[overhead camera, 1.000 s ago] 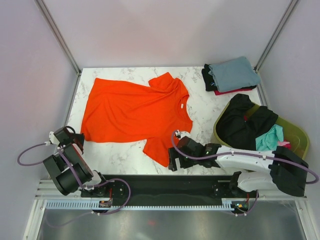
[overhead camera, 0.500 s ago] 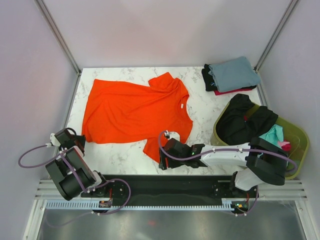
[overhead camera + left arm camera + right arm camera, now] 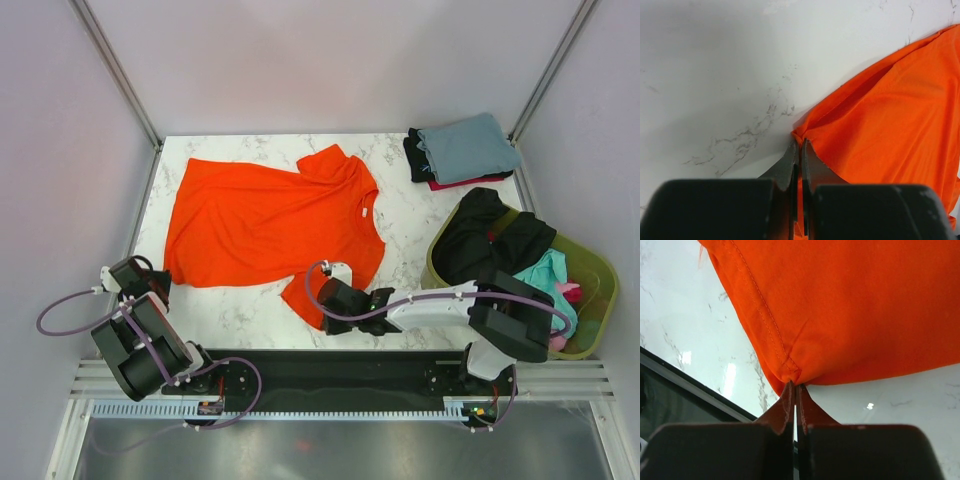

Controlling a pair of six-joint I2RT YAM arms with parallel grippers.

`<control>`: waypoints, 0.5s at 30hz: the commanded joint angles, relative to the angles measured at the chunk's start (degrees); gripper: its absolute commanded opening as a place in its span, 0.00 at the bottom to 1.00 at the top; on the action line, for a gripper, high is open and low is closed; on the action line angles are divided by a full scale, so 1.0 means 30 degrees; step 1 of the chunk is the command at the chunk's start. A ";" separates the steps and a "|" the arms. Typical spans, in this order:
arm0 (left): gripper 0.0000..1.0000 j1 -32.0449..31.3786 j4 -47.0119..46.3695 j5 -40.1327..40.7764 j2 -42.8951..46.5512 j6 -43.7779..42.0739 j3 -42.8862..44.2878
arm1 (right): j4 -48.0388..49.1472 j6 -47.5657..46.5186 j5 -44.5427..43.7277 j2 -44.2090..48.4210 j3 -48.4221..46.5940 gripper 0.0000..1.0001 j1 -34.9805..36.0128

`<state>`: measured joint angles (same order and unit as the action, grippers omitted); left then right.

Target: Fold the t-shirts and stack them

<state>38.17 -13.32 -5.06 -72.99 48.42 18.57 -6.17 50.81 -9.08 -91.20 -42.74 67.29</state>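
From above: pinching the orange t-shirt (image 3: 270, 225), spread flat across the left of the marble table (image 3: 400, 225), at its near-left hem corner with the left gripper (image 3: 158, 284) and at its near sleeve tip with the right gripper (image 3: 318, 300). Showing a folded stack (image 3: 468, 148), grey-blue on top, at the far right, and an olive basket (image 3: 598, 262) of loose shirts at the right edge.

Left wrist: clamping thin fingers tight on the orange hem corner.

Right wrist: squeezing closed fingers on the stitched sleeve corner, near the table's near edge.
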 commanded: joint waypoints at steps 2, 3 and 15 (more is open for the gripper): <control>0.02 0.0020 0.0251 -0.0129 0.0394 -0.0321 -0.0095 | -0.2571 -0.0559 -0.1600 -0.2237 0.1003 0.00 0.0159; 0.02 0.0020 0.0280 -0.0246 0.0395 -0.0350 -0.0095 | -0.2571 -0.0559 -0.1805 -0.2092 0.1121 0.00 0.0159; 0.02 -0.3085 0.5658 -0.1303 0.4521 -0.0321 0.2394 | -0.9392 -0.0003 -0.6375 0.7044 0.0918 0.00 0.0218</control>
<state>29.93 -4.10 -8.73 -64.40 48.45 21.89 -24.27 50.61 -21.89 -76.38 -39.00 67.88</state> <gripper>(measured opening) 0.034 0.010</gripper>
